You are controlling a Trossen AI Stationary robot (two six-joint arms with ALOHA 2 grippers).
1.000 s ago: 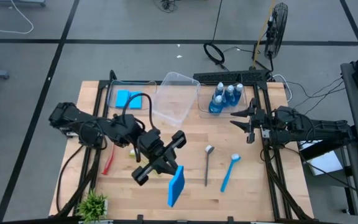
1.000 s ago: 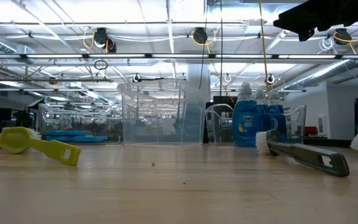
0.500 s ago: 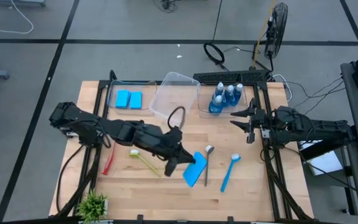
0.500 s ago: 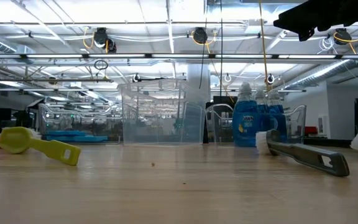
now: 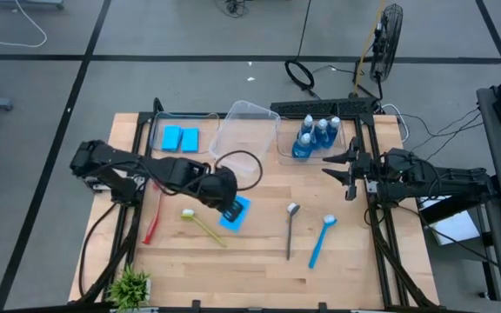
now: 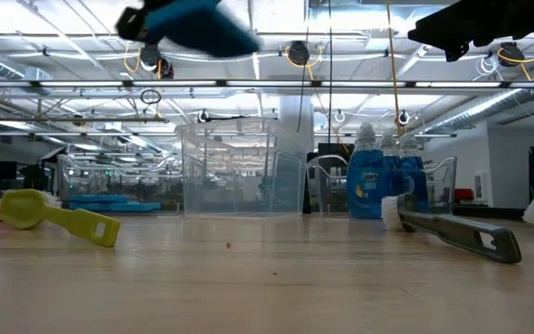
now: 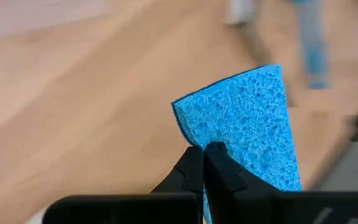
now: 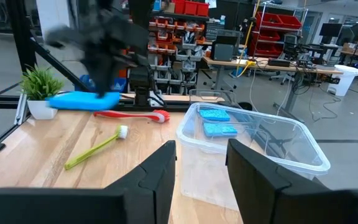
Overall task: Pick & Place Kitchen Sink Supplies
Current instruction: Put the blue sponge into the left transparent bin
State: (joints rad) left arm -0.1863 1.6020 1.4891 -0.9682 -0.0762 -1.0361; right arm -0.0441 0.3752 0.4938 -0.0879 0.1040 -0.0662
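The left gripper [image 7: 202, 163] is pinching a blue sponge [image 7: 248, 121] tight, mid-frame in the high view. The right gripper [image 5: 344, 175] is waiting right of center, fingers apart, empty.

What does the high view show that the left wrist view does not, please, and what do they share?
Only the high view shows the bins: two sponges in the left bin, an empty middle bin, bottles in the right one, plus the red brush, yellow brush, plant and the waiting right gripper.

Only the left wrist view shows the left gripper pinching the held sponge's edge, and its porous surface.

Both show that sponge above the table, the gray brush and the blue brush.
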